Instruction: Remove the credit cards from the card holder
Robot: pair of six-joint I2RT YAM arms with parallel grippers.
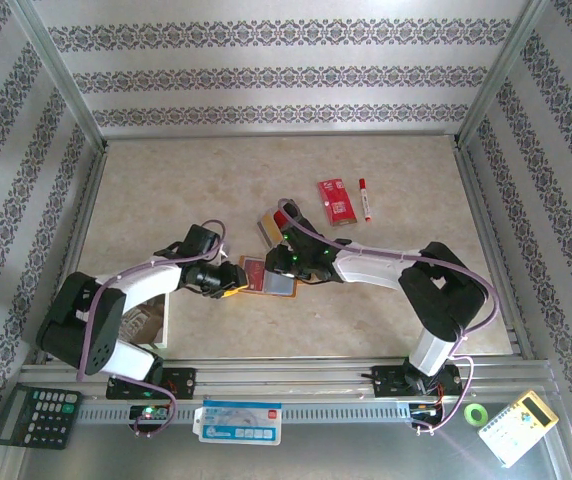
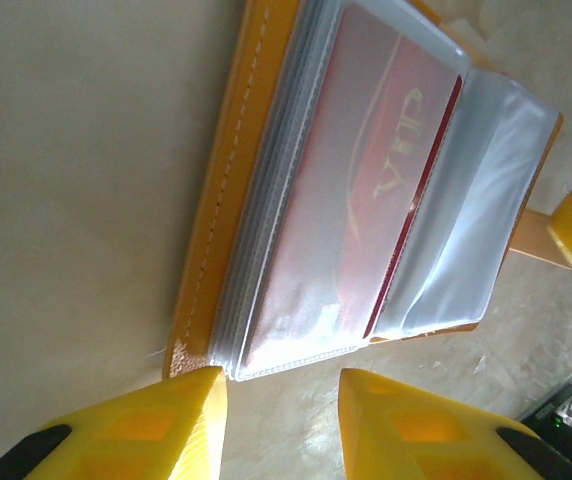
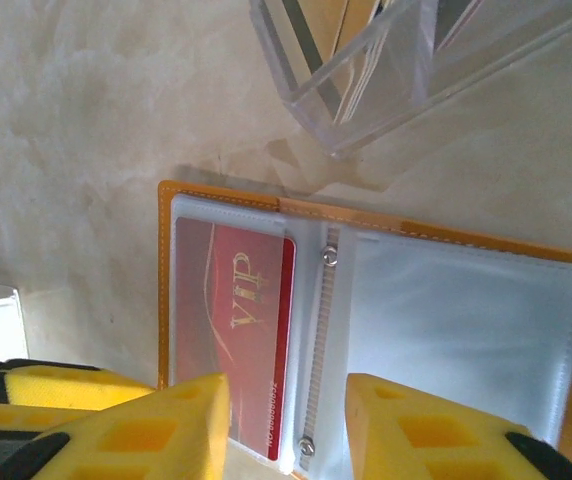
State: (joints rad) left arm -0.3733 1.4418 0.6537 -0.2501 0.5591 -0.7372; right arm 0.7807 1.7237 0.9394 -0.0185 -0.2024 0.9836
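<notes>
Card holder open flat, orange, clear pockets | red VIP card pocketed | left jaws, right jaws apart

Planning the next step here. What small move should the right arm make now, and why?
Probably lower the right gripper onto the spine-side edge of the red VIP card: its jaws are open right there, and the card sits pocketed in the open card holder.

Beige marbled table inside patterned wallpaper walls
</notes>
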